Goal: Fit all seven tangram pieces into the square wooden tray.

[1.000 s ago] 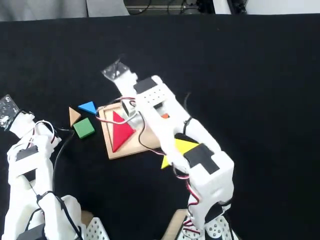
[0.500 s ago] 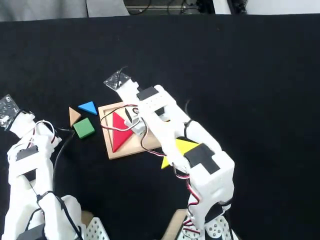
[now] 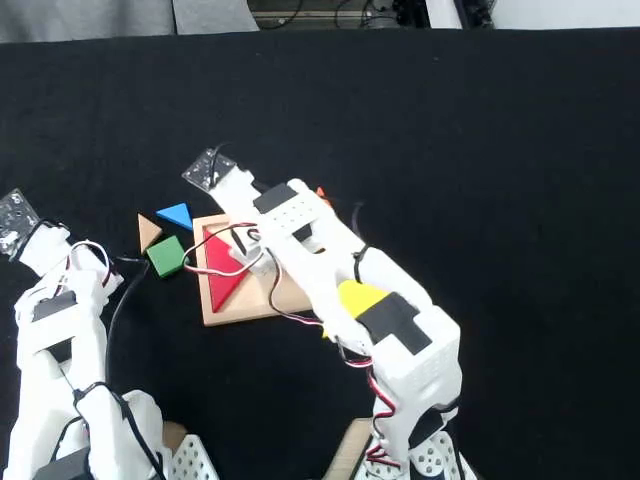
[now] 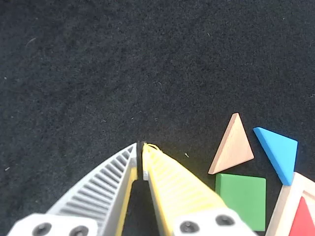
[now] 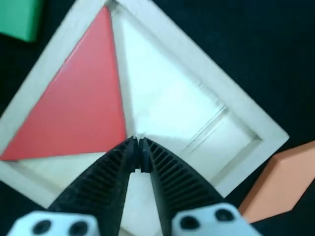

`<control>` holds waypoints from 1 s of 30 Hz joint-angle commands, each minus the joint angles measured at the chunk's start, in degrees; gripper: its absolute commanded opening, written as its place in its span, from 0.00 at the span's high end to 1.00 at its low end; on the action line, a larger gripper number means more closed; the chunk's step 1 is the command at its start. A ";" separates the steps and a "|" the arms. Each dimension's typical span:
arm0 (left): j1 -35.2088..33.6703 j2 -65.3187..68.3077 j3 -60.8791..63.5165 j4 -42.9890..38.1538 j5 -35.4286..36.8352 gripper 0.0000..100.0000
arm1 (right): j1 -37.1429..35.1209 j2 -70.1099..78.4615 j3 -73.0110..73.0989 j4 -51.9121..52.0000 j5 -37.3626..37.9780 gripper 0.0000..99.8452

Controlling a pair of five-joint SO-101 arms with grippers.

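Observation:
The square wooden tray point(image 3: 238, 310) lies left of centre with a red triangle point(image 3: 222, 268) in its left half. My right gripper point(image 5: 138, 143) is shut and empty, its tips down on the tray floor point(image 5: 162, 103) at the red triangle's point(image 5: 74, 113) inner corner. A blue triangle point(image 3: 177, 214), a tan triangle point(image 3: 148, 231) and a green square point(image 3: 167, 255) sit just left of the tray. An orange piece point(image 5: 280, 182) lies outside the tray's rim. A yellow piece point(image 3: 352, 295) peeks from under the right arm. My left gripper point(image 4: 140, 146) is shut and empty, short of the tan triangle point(image 4: 232, 146).
Black cloth covers the table, with open room at the back and to the right. The right arm's body spans the tray's right side and hides part of it. The green square point(image 4: 241, 194) nearly touches the tray's left side.
The right arm swung left with its shut tips in the tray; the tray slid left and turned squarer, ending close to the green square. The left arm stayed still.

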 commanded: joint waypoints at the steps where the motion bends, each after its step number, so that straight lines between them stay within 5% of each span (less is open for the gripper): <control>1: 0.84 -0.62 -3.65 -0.88 -0.18 0.97 | -1.23 -3.47 -0.13 -2.64 0.00 0.99; 7: 0.84 -0.62 -3.65 -0.88 -0.18 0.97 | -2.29 -4.09 -0.31 -2.11 0.00 0.99; 13: 0.92 -0.62 -3.65 -0.88 -0.18 0.97 | 6.24 -12.35 -1.27 4.40 -0.26 0.99; 18: 2.15 -0.62 -3.47 -0.88 -0.18 0.97 | 9.23 -17.80 4.62 4.04 -8.00 0.98; 23: 2.77 -0.62 -3.47 -0.88 -0.18 0.97 | 9.67 -15.43 6.11 3.08 -9.85 0.83; 30: 2.77 -0.53 -3.56 -0.88 -0.18 0.97 | 10.11 -4.79 0.13 3.16 -11.25 0.82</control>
